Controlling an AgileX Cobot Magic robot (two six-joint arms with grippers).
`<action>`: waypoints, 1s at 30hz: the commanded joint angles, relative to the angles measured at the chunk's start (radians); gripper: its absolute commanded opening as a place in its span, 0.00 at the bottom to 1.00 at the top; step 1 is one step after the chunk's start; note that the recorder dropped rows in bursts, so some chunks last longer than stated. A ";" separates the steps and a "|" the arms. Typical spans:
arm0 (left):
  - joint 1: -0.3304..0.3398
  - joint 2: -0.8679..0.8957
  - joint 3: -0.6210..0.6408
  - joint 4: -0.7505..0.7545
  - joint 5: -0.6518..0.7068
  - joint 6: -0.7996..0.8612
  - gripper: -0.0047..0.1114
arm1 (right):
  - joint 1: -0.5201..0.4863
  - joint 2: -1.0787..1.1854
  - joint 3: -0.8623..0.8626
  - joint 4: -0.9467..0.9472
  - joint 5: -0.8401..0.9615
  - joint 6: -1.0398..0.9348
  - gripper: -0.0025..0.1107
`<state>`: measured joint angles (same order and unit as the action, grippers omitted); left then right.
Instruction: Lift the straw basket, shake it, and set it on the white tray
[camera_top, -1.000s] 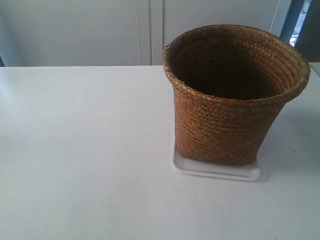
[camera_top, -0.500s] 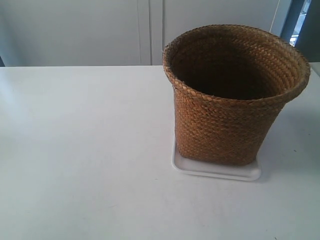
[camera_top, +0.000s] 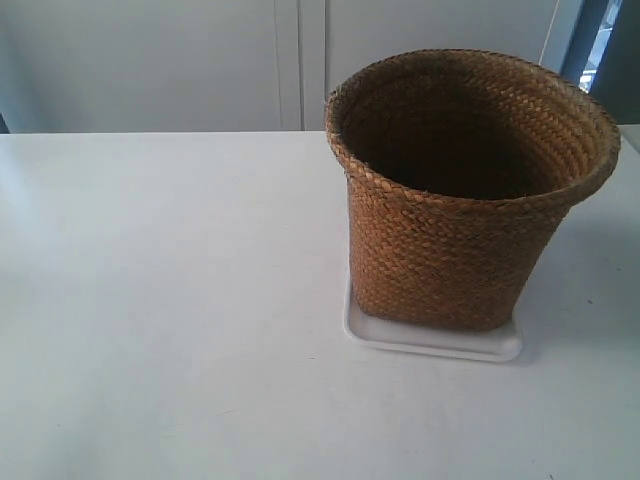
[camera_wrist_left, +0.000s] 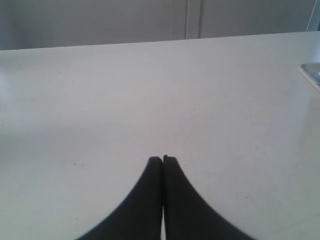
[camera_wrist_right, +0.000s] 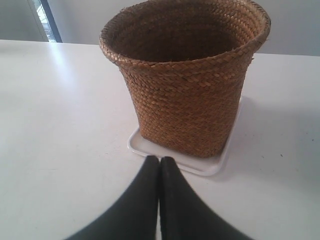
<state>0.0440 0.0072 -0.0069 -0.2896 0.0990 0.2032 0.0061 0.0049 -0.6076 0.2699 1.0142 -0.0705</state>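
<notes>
The straw basket (camera_top: 455, 200) stands upright on the white tray (camera_top: 430, 343), its narrower base resting inside the tray's low rim and its flared round mouth open upward; the inside is dark, and whether anything lies in it cannot be told. In the exterior view the tray shows only as a thin pale border along the near and left sides of the basket's base, with one rounded corner projecting at the lower right. Basket and tray sit together on a white table (camera_top: 150, 300), toward the exterior view's right, with bare tabletop spreading to the left and in front. Behind the table runs a pale grey panelled wall (camera_top: 300, 60) with a vertical seam. The right gripper (camera_wrist_right: 159, 159) hovers well above the table just in front of the tray, apart from it, pointing at the basket; its two dark fingers (camera_wrist_right: 145, 195) are pressed together tip to tip and grip nothing. The left gripper (camera_wrist_left: 163, 159) is held over open tabletop well apart from the basket, its dark fingers (camera_wrist_left: 142, 200) likewise closed against each other with only a hairline seam between them, and empty.
</notes>
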 joint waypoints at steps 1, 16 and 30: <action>0.004 -0.007 0.007 0.049 0.006 0.015 0.04 | -0.006 -0.004 0.005 0.000 -0.007 -0.004 0.02; 0.004 -0.007 0.007 0.099 0.000 -0.083 0.04 | -0.006 -0.004 0.005 0.000 -0.007 -0.004 0.02; 0.004 -0.007 0.007 0.099 -0.002 -0.083 0.04 | -0.006 -0.004 0.005 0.000 -0.007 -0.004 0.02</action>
<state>0.0440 0.0049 -0.0069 -0.1897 0.1012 0.1284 0.0061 0.0049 -0.6076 0.2699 1.0142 -0.0705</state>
